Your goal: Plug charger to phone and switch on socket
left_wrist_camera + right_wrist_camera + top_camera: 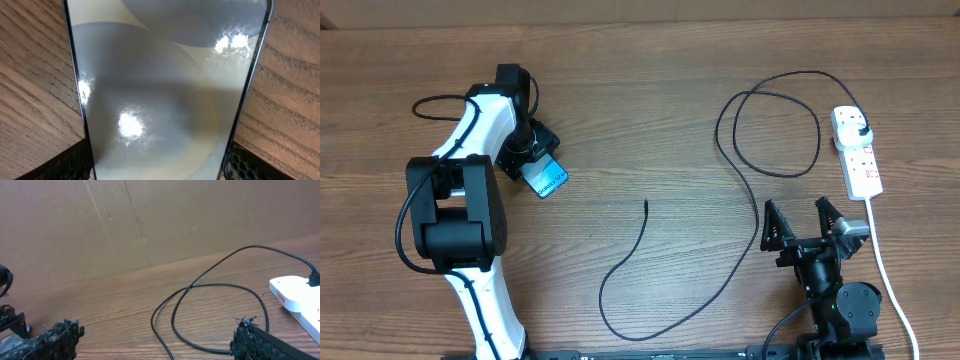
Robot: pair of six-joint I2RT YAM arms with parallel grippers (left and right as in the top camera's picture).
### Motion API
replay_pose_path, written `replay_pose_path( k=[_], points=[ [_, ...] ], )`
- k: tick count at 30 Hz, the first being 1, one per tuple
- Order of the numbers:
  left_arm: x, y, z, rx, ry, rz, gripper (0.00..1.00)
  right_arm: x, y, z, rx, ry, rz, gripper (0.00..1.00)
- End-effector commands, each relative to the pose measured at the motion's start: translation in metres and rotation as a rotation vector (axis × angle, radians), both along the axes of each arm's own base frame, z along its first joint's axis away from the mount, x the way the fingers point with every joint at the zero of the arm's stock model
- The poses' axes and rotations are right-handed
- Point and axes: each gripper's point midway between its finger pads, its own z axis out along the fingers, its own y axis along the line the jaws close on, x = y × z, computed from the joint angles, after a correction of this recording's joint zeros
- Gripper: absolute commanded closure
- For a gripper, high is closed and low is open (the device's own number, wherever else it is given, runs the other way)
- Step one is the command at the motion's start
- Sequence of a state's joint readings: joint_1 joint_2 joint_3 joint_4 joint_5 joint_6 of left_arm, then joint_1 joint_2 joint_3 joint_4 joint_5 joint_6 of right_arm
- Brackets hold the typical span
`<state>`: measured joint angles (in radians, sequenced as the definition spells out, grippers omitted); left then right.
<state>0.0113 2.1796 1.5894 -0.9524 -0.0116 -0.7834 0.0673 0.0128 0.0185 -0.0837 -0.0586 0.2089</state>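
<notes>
The phone [549,179], with a light-blue screen, lies at the left of the table and fills the left wrist view [165,90]. My left gripper [527,158] is closing on the phone, one finger beside each long edge [157,167]. The charger cable [740,160] runs from its black plug [861,131] in the white socket strip [861,165], makes a loop, and curves round to its tip [646,204] at mid-table. My right gripper [798,222] is open and empty, near the front edge; the cable loop [200,287] lies ahead of it [155,342]. The strip also shows at the right of that view [295,297].
The strip's thick white cord [888,275] runs down the right side past my right arm. The cable's long lower curve [650,335] lies near the front edge. A cardboard wall [150,220] stands behind the table.
</notes>
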Motion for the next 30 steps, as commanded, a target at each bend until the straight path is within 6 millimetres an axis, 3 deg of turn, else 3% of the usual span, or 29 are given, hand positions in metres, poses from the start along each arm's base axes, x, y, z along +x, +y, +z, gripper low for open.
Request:
replay_pose_path(
  k=[1, 16, 30],
  points=[
    [-0.0186, -0.0017, -0.0413, -0.029, 0.096, 0.007, 0.26, 0.0002, -0.0010, -0.0024, -0.004, -0.002, -0.008, 0.00],
    [-0.0186, -0.0017, -0.0413, -0.029, 0.096, 0.007, 0.28, 0.0002, -0.0010, -0.0024, -0.004, -0.002, -0.008, 0.00],
    [-0.0186, -0.0017, -0.0413, -0.029, 0.096, 0.007, 0.39, 0.0002, -0.0010, -0.0024, -0.004, -0.002, -0.008, 0.00]
  ],
)
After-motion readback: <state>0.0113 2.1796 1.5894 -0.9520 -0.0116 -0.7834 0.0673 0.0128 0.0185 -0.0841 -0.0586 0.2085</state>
